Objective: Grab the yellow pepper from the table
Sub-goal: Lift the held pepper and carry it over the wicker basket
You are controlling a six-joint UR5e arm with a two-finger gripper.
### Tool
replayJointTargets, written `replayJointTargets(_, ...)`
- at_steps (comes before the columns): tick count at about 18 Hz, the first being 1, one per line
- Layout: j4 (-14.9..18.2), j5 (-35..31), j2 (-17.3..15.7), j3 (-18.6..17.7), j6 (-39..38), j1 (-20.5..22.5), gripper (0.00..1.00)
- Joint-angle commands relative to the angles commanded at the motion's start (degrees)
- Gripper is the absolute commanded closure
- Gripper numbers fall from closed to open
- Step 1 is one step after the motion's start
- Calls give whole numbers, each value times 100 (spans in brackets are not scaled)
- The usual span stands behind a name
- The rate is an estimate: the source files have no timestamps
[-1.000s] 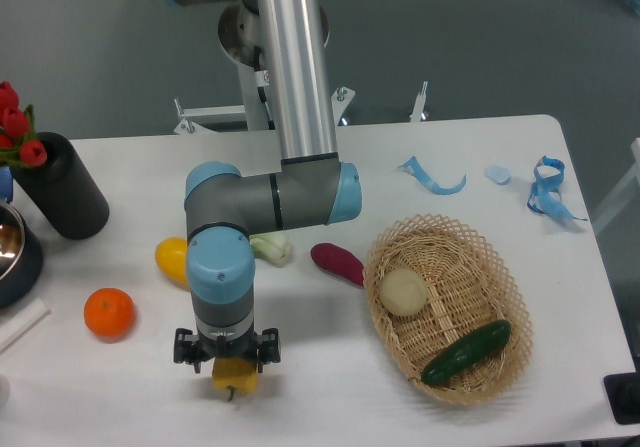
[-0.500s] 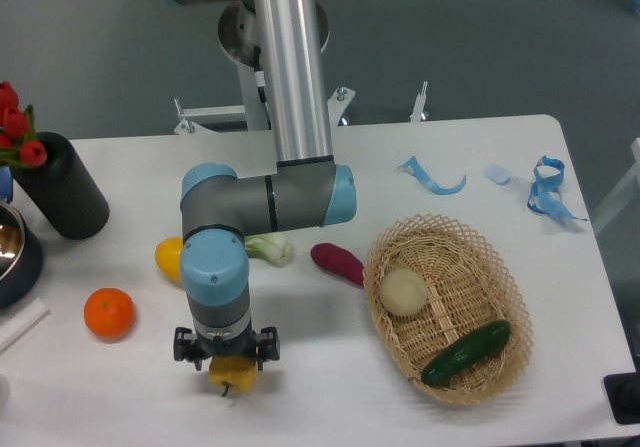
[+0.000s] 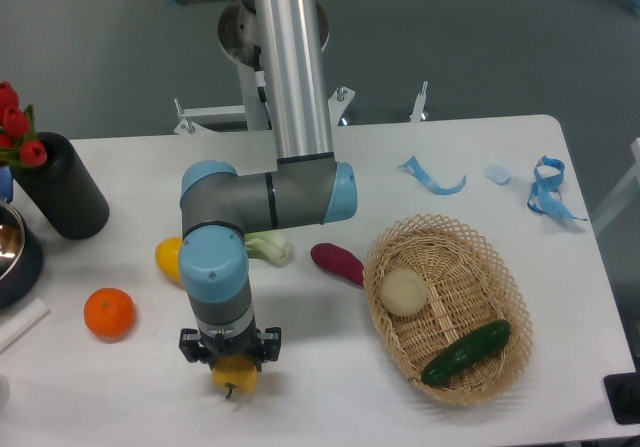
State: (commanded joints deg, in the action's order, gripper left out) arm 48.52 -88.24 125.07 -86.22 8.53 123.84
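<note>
At the near left of the desk (image 3: 330, 407), the pepper (image 3: 234, 375) sits directly beneath the gripper (image 3: 231, 360), so no sideways shift is needed. The gripper's two fingers flank the pepper left and right; whether they already pinch it I cannot tell. The pepper's stem points toward the camera edge, so its long axis runs front to back, across the fingers' closing line.

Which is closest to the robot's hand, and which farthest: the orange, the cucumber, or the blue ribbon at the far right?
From the hand:
1. Orange, to its left on the table.
2. Cucumber, in the basket to its right.
3. Blue ribbon, at the table's far right edge.
</note>
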Motion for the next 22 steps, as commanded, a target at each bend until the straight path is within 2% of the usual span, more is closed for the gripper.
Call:
replayJointTargets(2,17,-9,-149,9,9,96,74)
replayJointTargets(4,26,-26,-377,9,393,289,74)
replayJointTargets(8,88,-18,-878,-17,1168,948,73)
replayJointTargets(12,97,-26,-993,-18,2063,1572,73)
replayJointTargets(14,210,-26,-1011,-18,2564,1871,73)
replayJointTargets(18,369,-9,-1274,-35,3364,2478,73)
replayJointTargets(22,562,-9,-1371,-44,3524,2742,73)
